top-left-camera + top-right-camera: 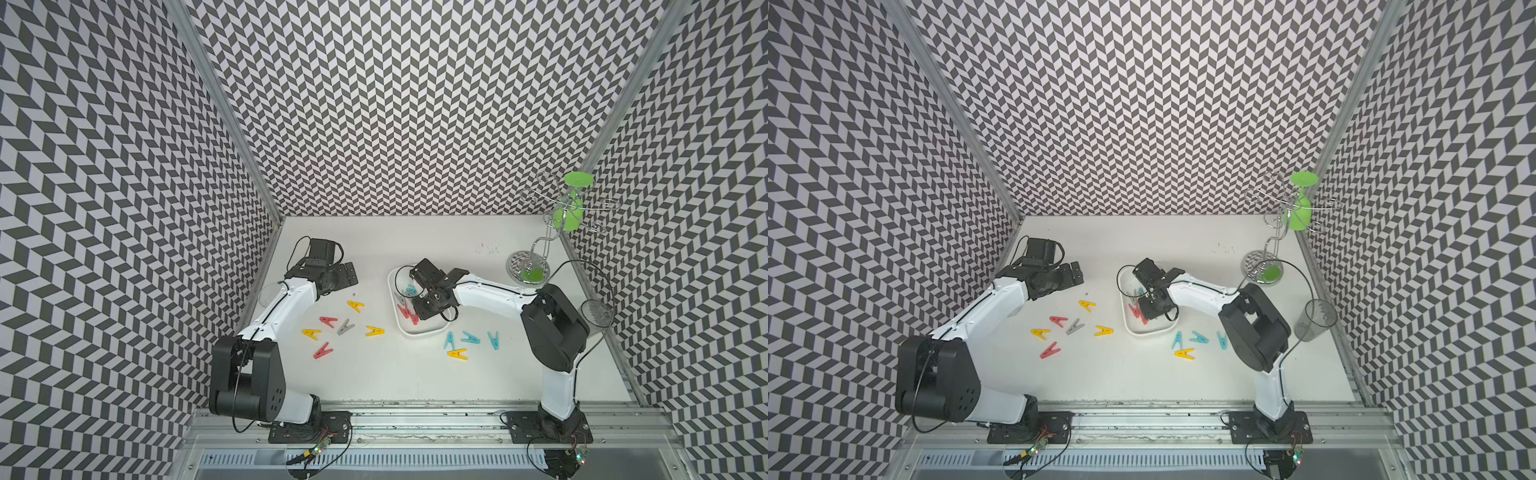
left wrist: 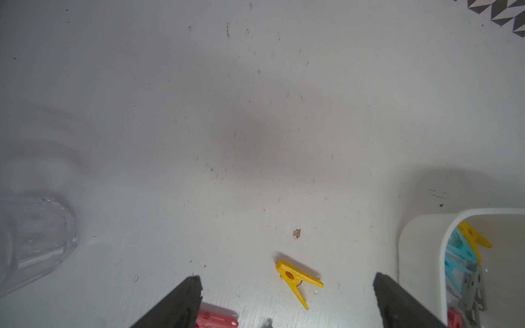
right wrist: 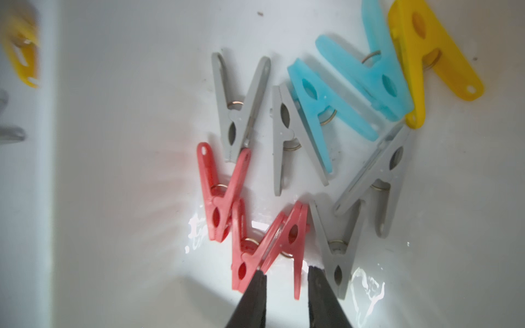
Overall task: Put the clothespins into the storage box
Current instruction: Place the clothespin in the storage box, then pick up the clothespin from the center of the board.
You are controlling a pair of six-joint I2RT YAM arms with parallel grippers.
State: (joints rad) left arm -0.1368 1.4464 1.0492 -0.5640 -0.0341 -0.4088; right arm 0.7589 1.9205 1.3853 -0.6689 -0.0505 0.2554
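Right gripper [image 3: 287, 270], jaws parted over the storage box [image 1: 419, 328], frees a red clothespin [image 3: 297, 250]: open fully, then lift straight. Left gripper [image 2: 287, 278] stands wide open.

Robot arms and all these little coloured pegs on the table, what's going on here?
The job is gathering clothespins into the white storage box. The right tool is down inside the box, jaws slightly apart, with one leg of a red clothespin between them; several others lie there too. The left tool hangs wide open above the table, holding nothing. Ten clothespins lie loose on the table: six on the left tool's side, four on the right tool's side.
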